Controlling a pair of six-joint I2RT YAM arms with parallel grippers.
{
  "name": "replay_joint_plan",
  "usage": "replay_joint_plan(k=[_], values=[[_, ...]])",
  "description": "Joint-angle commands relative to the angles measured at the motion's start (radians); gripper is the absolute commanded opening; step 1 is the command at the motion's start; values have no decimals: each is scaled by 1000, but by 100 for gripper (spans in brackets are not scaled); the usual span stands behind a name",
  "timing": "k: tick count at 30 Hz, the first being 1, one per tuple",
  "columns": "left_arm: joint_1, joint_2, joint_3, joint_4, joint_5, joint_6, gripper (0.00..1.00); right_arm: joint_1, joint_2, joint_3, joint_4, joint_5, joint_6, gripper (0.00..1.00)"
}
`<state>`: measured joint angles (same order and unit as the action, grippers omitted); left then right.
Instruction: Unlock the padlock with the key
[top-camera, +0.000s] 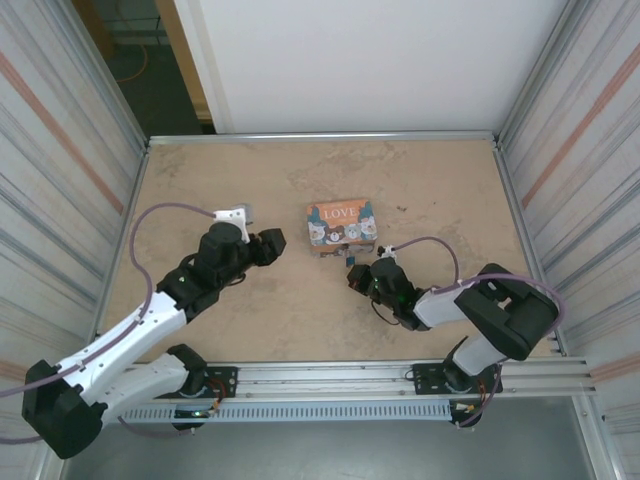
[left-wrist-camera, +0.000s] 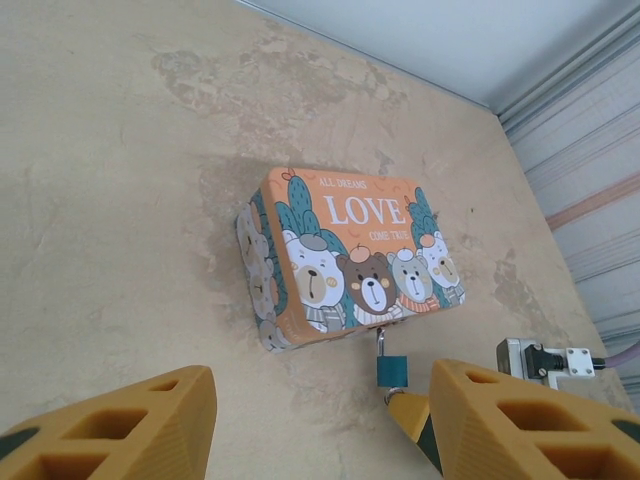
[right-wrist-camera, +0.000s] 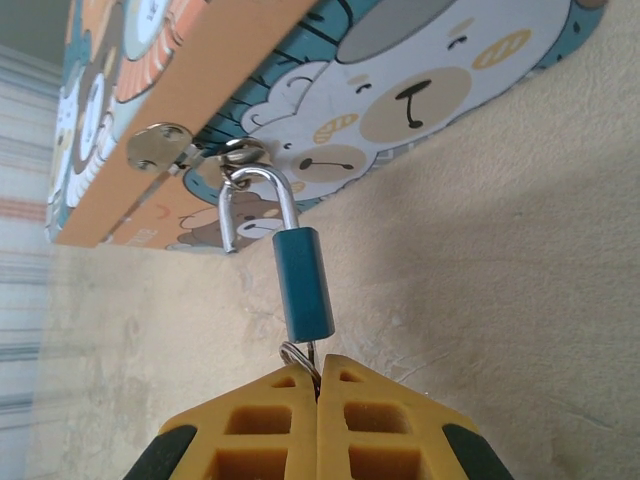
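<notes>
At the front hasp of the orange "LOVE" bear-print tin (right-wrist-camera: 420, 90) hangs the small blue-bodied, silver-shackled padlock (right-wrist-camera: 305, 285). The right gripper (right-wrist-camera: 318, 378) is clenched on the silvery key (right-wrist-camera: 298, 353) at the padlock's base. The left gripper (left-wrist-camera: 320, 400) is spread beside the tin.

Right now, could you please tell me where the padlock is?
The padlock is hooked through the hasp on the orange tin's near side, mid-table, directly ahead of the right gripper, whose shut fingers pinch the key at its base.

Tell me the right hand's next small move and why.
Probably open the right hand to let go of the key. The hand is shut on it at the bottom end of the padlock, whose shackle hangs from the clasp of the tin.
</notes>
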<state>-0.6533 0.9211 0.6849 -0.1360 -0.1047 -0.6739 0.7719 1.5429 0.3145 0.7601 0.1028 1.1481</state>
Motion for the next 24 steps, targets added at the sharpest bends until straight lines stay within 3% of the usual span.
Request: replay_joint_plan(k=[1, 3, 13, 21, 24], values=[[11, -29, -13, -22, -35, 25, 59, -3, 46, 10, 7, 5, 69, 0], [12, -32, -12, -28, -39, 24, 59, -3, 60, 11, 16, 3, 80, 0], [21, -35, -7, -42, -55, 35, 60, 4, 22, 6, -56, 60, 86, 28], [29, -37, -5, -43, -61, 36, 63, 10, -146, 31, -290, 139, -18, 49], [37, -40, -7, -44, -68, 39, 65, 9, -216, 54, -396, 167, -62, 61]])
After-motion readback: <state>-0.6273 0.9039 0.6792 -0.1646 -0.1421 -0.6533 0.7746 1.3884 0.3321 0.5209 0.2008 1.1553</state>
